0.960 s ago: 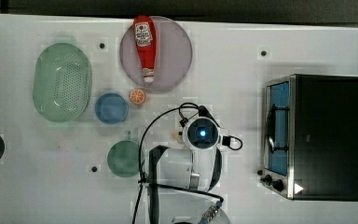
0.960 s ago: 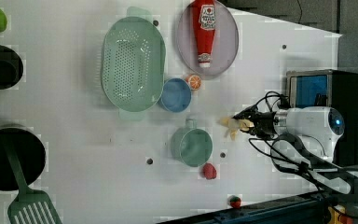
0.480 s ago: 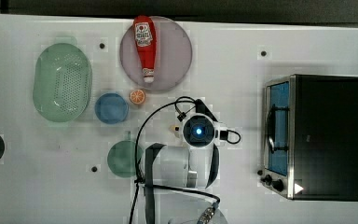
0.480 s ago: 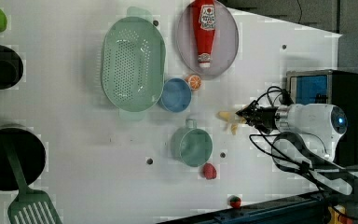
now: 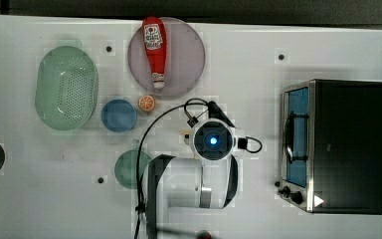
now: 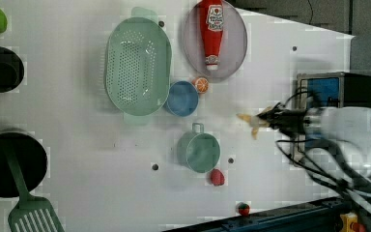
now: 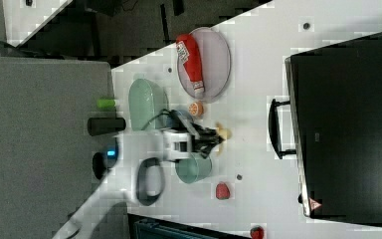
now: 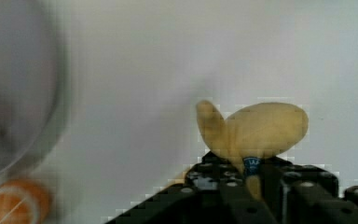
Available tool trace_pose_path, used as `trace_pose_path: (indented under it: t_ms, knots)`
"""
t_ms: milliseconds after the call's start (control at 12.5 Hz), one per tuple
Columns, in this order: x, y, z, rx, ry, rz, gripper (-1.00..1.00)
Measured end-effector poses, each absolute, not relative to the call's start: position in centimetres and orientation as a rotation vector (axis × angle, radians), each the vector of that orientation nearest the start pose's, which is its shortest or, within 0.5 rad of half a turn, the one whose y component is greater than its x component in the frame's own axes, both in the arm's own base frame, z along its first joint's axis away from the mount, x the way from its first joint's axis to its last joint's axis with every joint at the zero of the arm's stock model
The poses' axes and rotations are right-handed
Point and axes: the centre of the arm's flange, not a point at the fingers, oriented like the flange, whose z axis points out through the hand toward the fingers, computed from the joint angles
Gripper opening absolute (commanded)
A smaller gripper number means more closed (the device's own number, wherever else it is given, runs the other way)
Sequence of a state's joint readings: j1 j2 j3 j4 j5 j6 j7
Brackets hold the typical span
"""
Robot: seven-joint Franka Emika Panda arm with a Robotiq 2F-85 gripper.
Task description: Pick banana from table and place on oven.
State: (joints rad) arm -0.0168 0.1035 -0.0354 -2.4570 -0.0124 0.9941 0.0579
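Note:
The pale-yellow banana [image 8: 261, 130] sits between my gripper's [image 8: 249, 179] black fingers, which are shut on its lower end. In the left view the banana [image 6: 251, 122] sticks out of the gripper [image 6: 269, 119] over the white table [image 6: 270, 58], just to the left view's left of the oven [image 6: 335, 89]. The right view shows the banana [image 7: 222, 133] at the gripper [image 7: 210, 139] tips, between the green cup and the oven [image 7: 348, 124]. In the top view the wrist covers most of the banana [image 5: 185, 135]; the black-topped oven [image 5: 348, 144] stands at the top view's right.
A ketchup bottle [image 5: 154, 50] lies on a grey plate [image 5: 186, 59]. An orange slice [image 5: 146, 103], a blue bowl [image 5: 119, 115], a green colander [image 5: 65, 87] and a green cup [image 5: 129, 169] stand to the top view's left of the arm. A red strawberry [image 6: 217, 177] lies near the cup.
The fingers have closed on the banana. The arm, with the banana in it, has lifted up off the table.

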Motion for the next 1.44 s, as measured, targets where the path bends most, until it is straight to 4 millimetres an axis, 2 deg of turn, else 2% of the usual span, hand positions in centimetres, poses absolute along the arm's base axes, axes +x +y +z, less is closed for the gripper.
trace_pose_path:
  t_ms: [240, 480, 560, 640, 720, 880, 1120, 1280, 1440]
  knots:
    - [47.7, -2.3, 38.7, -2.822, 1.351, -0.02, -0.64]
    - [47.4, -2.1, 51.9, -2.798, 1.327, -0.14, -0.64]
    - [47.0, -2.1, 55.0, -2.793, 1.32, -0.172, -0.64]
    - [46.1, -1.9, 56.7, -2.788, 1.318, -0.154, -0.64]
    - [45.3, -2.0, 57.6, -2.777, 1.32, -0.13, -0.64]
    - [45.0, -4.4, 57.7, -2.736, 1.364, -0.11, -0.64]
    - [45.3, -12.0, 56.6, -2.704, 1.486, -0.102, -0.64]
    - [45.3, -17.0, 54.4, -2.693, 1.522, -0.05, -0.64]
    - [45.4, -21.7, 52.1, -2.765, 1.485, -0.045, -0.64]
